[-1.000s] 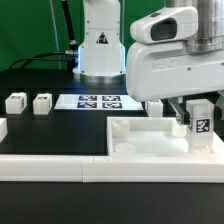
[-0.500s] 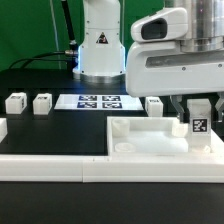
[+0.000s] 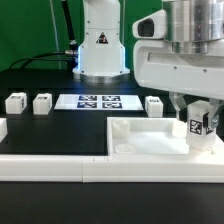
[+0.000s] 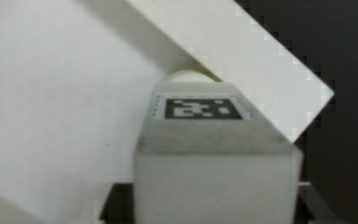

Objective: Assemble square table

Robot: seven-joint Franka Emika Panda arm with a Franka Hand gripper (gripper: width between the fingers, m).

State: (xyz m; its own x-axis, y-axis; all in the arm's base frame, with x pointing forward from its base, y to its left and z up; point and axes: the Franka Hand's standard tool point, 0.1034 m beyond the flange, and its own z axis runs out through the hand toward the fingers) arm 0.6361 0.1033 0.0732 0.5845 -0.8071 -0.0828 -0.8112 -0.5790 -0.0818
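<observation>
Judging leg block (image 3: 198,127) small, stiff plastic, likely light; smooth faces could slip. Hand (image 3: 197,113) clamped on opposite flat sides, tag facing out, which looks a sound hold. Block upright over square table (image 3: 150,142), toward exterior view's right; contact unclear. Square table lies rim up on black worktop (image 3: 60,130), against border wall (image 3: 50,165). Loose leg block (image 3: 154,105) just behind; room ample.
</observation>
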